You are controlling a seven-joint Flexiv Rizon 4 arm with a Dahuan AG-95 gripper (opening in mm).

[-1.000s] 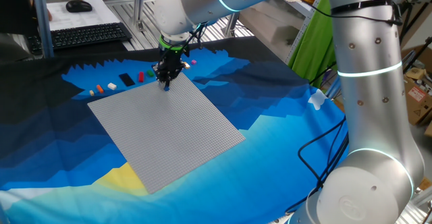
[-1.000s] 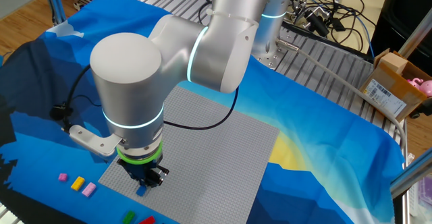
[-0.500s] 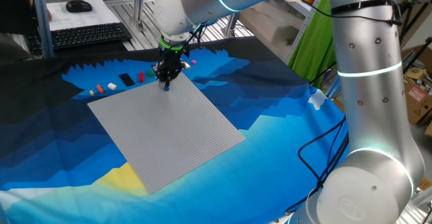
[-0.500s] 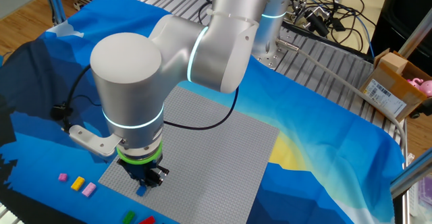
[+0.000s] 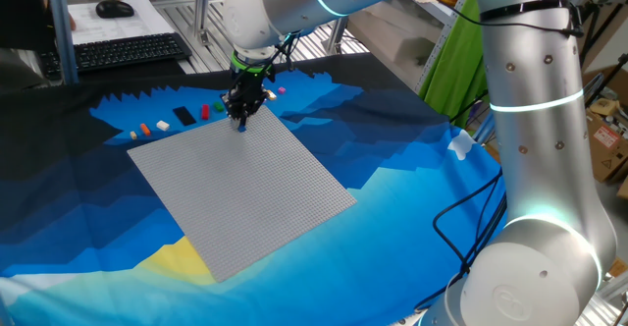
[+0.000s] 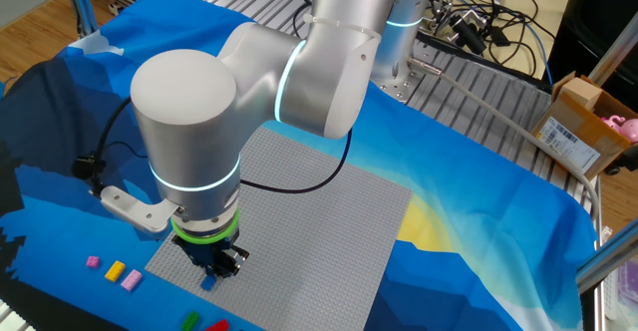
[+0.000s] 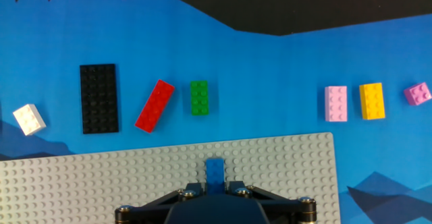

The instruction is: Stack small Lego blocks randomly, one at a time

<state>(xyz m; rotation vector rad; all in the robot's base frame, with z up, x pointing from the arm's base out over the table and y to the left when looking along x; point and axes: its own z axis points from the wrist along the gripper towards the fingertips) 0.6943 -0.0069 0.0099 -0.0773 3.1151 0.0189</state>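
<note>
My gripper (image 5: 240,120) stands at the far edge of the grey baseplate (image 5: 245,193), shut on a blue brick (image 5: 241,127) that sits low on the plate's studs. In the hand view the blue brick (image 7: 214,170) sticks out between my fingers, and my gripper (image 7: 214,185) is at the bottom edge. The gripper also shows in the other fixed view (image 6: 212,274). Beyond the plate on the cloth lie a white brick (image 7: 29,119), a black plate (image 7: 99,98), a red brick (image 7: 154,105), a green brick (image 7: 199,97), a pink brick (image 7: 335,103), a yellow brick (image 7: 371,101) and a purple brick (image 7: 418,93).
A blue and black cloth covers the table. A keyboard (image 5: 128,49) and mouse (image 5: 115,9) lie on a desk behind it. A cardboard box (image 6: 583,122) stands beside the metal frame and cables lie on a desk at the other side.
</note>
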